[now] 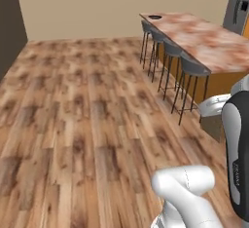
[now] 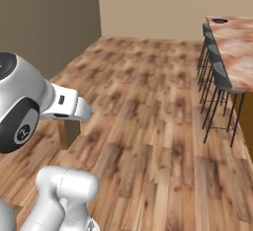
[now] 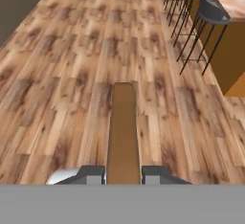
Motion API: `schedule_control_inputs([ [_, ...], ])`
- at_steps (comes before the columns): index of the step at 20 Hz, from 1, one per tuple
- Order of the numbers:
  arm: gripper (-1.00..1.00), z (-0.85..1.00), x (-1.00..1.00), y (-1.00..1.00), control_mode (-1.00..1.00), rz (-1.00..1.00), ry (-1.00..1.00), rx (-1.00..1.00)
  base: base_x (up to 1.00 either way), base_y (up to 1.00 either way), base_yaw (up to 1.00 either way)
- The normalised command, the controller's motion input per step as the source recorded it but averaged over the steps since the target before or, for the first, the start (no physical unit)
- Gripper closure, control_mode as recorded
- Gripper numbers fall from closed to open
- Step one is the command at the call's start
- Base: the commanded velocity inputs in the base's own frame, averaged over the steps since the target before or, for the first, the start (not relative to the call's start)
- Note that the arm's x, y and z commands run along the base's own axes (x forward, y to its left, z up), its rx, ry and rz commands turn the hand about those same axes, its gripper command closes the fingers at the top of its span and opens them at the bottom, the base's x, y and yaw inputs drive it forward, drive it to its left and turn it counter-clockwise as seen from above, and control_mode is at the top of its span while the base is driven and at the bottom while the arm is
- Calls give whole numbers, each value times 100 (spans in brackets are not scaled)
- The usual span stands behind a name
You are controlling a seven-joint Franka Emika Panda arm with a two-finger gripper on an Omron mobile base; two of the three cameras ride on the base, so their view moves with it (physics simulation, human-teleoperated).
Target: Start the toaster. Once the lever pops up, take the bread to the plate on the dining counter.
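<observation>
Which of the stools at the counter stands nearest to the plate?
The far-end stool, last in the row along the counter; the plate lies at that end.

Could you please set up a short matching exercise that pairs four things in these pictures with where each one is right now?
Things:
1. bread
2. plate
3. bar stools
4. dining counter

Places:
A. lined up along the counter's side, on the wooden floor
B. clamped edge-on between the jaws of the gripper
C. at the far end of the marbled top
D. at the right of the room, over orange panels

Pairs: 1-B, 2-C, 3-A, 4-D
</observation>
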Motion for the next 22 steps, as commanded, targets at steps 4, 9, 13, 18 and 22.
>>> schedule_control_inputs([
  [4,100,0,0,0,100,0,0,0,73,50,-32],
  [9,100,0,0,0,100,0,0,0,74,56,-31],
  [13,100,0,0,0,100,0,0,0,71,61,-30],
  [18,100,0,0,0,100,0,0,0,57,64,-27],
  [22,100,0,0,0,100,0,0,0,54,69,-27],
])
